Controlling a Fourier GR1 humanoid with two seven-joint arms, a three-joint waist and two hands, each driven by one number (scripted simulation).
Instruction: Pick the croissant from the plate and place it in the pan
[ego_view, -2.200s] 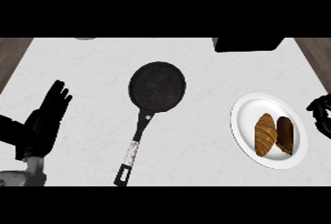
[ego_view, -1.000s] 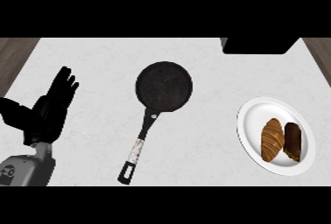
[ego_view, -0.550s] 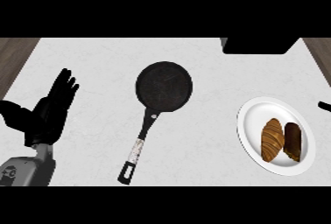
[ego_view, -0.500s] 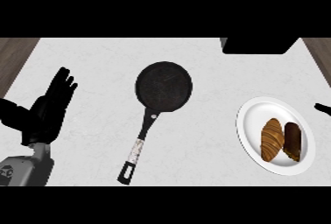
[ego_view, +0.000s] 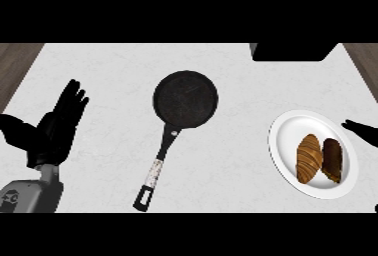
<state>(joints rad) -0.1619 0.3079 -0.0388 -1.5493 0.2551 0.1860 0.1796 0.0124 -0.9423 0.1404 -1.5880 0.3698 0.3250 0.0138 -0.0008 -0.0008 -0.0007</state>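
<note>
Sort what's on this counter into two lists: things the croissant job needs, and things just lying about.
For the job:
croissant
plate
pan
right hand, only fingers showing at the right edge

Lying about:
dark pastry beside the croissant on the plate
black box at the counter's far edge
left hand, resting open at the left

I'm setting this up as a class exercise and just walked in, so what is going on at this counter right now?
Nothing is being held. The croissant lies on the white plate beside a darker pastry. The black pan sits empty mid-counter, its handle pointing toward the robot. The right hand shows only at the right edge, by the plate's rim; its fingers can't be judged. The left hand rests open at the left.
</note>
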